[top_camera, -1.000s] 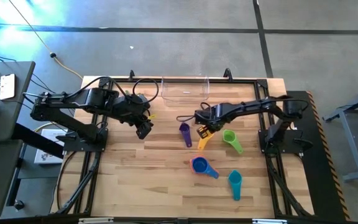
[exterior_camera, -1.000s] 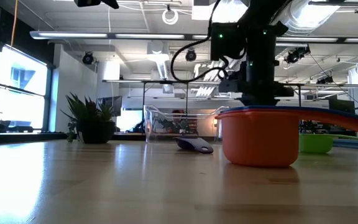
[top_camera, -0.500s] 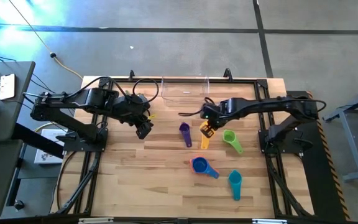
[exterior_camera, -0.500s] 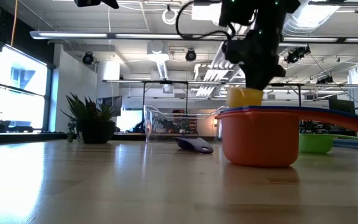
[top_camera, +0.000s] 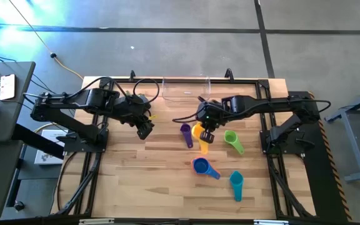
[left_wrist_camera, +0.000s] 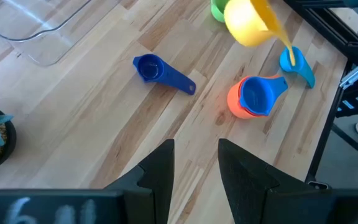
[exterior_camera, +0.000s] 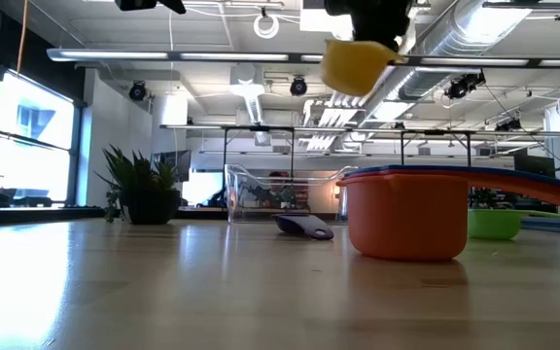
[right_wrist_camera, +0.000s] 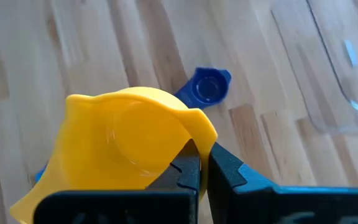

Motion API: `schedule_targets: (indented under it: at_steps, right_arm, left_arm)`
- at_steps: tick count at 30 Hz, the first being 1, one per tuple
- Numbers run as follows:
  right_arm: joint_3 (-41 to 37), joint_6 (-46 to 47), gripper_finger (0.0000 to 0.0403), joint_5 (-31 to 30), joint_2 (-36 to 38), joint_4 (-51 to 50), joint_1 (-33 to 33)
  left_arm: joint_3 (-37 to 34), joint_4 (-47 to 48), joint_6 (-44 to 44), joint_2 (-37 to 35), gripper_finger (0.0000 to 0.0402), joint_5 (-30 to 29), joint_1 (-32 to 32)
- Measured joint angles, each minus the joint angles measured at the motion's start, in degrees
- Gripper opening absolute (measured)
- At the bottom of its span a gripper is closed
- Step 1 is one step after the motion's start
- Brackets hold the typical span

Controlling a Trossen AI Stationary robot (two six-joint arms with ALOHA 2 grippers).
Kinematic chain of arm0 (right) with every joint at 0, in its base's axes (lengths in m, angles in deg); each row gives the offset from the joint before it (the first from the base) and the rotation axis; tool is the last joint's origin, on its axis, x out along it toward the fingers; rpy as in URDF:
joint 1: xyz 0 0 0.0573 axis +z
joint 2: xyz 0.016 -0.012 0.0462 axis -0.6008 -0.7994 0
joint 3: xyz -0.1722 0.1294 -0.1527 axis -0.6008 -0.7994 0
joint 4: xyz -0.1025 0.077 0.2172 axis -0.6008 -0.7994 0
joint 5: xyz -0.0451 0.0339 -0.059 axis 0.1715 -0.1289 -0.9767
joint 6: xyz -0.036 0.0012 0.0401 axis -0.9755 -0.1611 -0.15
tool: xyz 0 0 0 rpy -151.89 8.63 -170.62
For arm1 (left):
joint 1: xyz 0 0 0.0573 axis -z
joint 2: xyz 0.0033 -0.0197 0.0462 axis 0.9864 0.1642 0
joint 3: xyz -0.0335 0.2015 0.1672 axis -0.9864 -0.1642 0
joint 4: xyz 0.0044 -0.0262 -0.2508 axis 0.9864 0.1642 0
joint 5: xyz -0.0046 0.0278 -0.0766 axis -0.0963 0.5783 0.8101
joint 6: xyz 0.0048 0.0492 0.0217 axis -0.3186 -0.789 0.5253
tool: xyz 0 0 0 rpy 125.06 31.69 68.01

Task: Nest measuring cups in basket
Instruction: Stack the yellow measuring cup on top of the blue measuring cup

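Basket [top_camera: 186, 89] is not yet filled; yellow cup [top_camera: 199, 134], clamped by right gripper [top_camera: 205, 130], is held near it; left gripper [top_camera: 145, 130] fingers are apart.

The worktop [top_camera: 136, 181] is pale wood with a fine grain of long planks, framed in black. The basket [top_camera: 185, 89] is clear and colourless. Beside the basket, the cup held up off the wood is yellow [top_camera: 199, 134], clamped between the black fingers [right_wrist_camera: 194, 168] of the right gripper [top_camera: 206, 132]. Near the yellow cup lies a purple cup [top_camera: 185, 133], which looks deep blue in the wrist views, and a light green cup [top_camera: 232, 140]. Farther from the basket sits a blue cup [top_camera: 202, 166] nested in an orange one [exterior_camera: 408, 219], and beyond it a teal cup [top_camera: 236, 184]. The plant [exterior_camera: 144, 185] is dark green in a dark pot. The left gripper [top_camera: 145, 130] is black.
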Motion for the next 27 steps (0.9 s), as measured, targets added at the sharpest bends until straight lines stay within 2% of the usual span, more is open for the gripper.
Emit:
schedule_targets:
  at_steps: [8, 17, 27]
  right_arm:
    - [0.4, -13.0, 0.0, 7.2, 0.0, 0.2, 2.7]
    - [-1.5, -18.1, 0.0, 12.8, -0.3, 5.3, 6.1]
    - [-1.9, -25.4, 0.0, 16.1, -7.8, 6.8, 10.2]
  left_arm:
    - [0.0, 0.0, 4.2, 0.0, 0.0113, 0.0, 0.0]
    - [0.0, 0.0, 10.0, 0.0, 0.0113, -2.4, 0.0]
    - [0.0, -0.1, 12.0, 0.4, 0.0113, -4.1, 0.0]
